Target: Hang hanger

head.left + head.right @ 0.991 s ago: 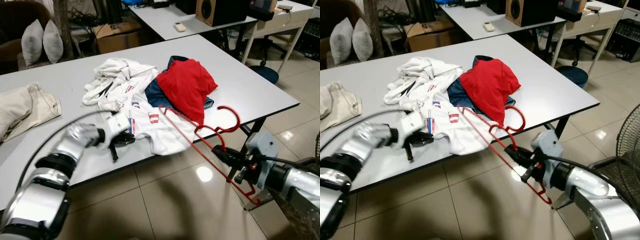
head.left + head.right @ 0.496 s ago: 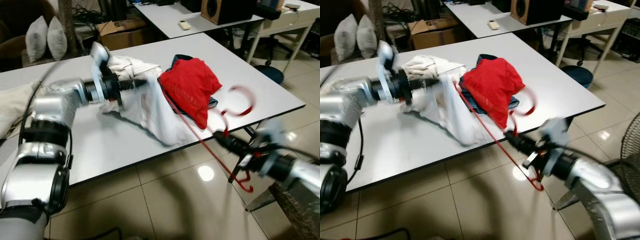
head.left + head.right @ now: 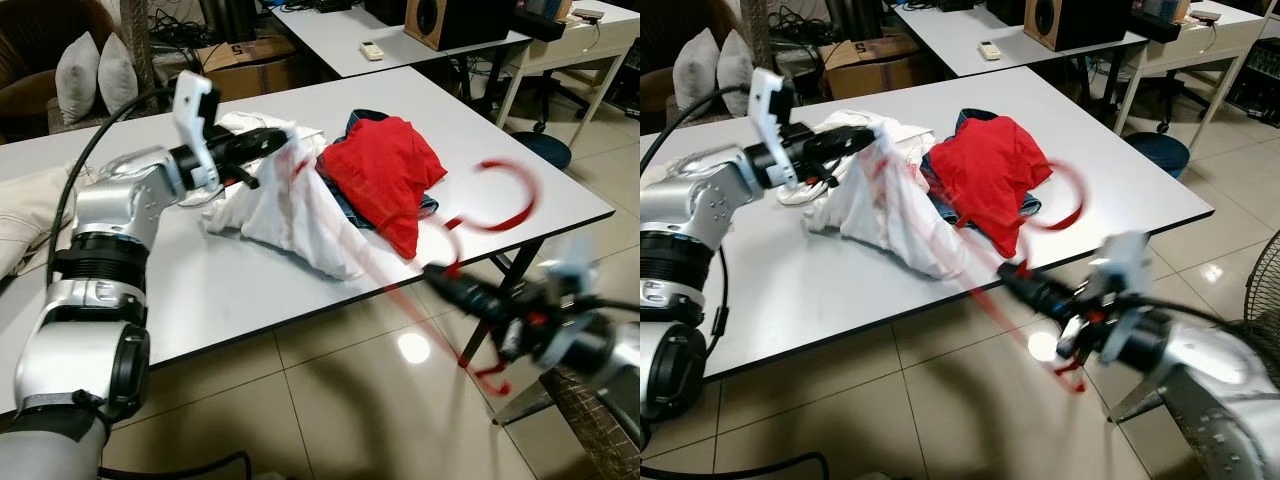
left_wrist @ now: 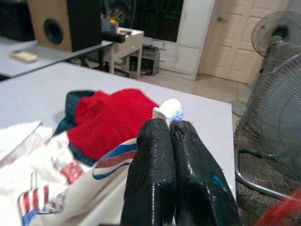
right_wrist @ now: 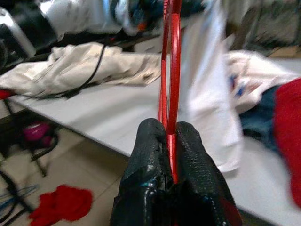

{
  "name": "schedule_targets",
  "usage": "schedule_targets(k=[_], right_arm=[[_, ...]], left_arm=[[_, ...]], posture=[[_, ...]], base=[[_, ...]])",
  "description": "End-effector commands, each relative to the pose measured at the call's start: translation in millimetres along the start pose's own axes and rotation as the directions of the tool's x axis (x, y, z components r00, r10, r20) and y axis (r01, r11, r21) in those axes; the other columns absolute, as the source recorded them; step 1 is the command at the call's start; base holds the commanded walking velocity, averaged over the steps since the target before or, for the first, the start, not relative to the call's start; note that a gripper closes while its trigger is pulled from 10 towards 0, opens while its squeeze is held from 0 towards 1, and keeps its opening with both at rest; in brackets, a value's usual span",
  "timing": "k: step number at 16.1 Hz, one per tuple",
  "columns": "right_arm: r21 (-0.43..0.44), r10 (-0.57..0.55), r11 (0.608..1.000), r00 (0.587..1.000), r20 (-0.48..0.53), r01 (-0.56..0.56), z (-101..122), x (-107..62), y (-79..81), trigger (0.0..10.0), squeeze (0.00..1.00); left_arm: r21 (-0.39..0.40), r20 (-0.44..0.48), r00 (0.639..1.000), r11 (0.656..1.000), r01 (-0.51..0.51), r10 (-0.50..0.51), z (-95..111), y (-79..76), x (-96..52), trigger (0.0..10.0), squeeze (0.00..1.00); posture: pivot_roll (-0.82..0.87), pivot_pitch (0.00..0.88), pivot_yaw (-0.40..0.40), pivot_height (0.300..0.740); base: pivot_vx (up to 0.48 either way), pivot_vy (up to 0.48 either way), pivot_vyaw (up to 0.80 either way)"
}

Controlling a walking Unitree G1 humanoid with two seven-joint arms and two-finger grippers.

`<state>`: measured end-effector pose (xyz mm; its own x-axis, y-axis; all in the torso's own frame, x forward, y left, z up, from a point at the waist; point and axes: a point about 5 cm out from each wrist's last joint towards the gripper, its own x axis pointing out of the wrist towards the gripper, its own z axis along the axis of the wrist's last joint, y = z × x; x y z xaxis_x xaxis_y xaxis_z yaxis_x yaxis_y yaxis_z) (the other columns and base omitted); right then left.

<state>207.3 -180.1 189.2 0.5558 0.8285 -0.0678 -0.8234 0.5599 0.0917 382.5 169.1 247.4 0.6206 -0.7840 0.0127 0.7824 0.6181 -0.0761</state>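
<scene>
Threading looks to be the step in hand: the left gripper [image 3: 262,143] pinches the white shirt [image 3: 295,215] up off the table [image 3: 520,175], the right gripper [image 3: 1025,282] clamps the red hanger [image 3: 495,205] near the table's right edge; next, its far end should enter the shirt

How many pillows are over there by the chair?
2: two grey pillows stand side by side on the dark chair beyond the table's far left corner, one left of the other. Others may be hidden.
</scene>
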Motion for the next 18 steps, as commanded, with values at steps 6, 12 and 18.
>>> schedule_targets(k=[6,12,18], right_arm=[[0.005,-0.158,0.987,0.983,-0.089,0.159,-14.9,16.2,-21.8,10.0,0.00],[0.012,-0.266,0.963,0.957,-0.113,0.269,-20.3,27.5,-38.8,10.0,0.00],[-0.022,-0.344,0.937,0.931,0.123,0.349,21.9,52.6,-50.2,10.0,0.00]], left_arm=[[0.085,-0.084,0.990,0.989,0.117,-0.110,-2.7,-14.3,-6.1,0.0,0.00],[0.093,-0.150,0.978,0.982,0.163,-0.148,-14.3,-25.7,-10.3,0.0,0.00],[0.087,0.158,0.984,0.993,0.073,-0.087,61.8,-7.0,-37.6,0.0,0.00]], posture=[[-0.19,0.000,0.090,0.740],[-0.19,0.000,0.089,0.740],[-0.19,0.000,0.084,0.740]], base=[[0.000,0.000,0.00],[0.000,0.000,0.00],[0.000,0.000,0.00]])
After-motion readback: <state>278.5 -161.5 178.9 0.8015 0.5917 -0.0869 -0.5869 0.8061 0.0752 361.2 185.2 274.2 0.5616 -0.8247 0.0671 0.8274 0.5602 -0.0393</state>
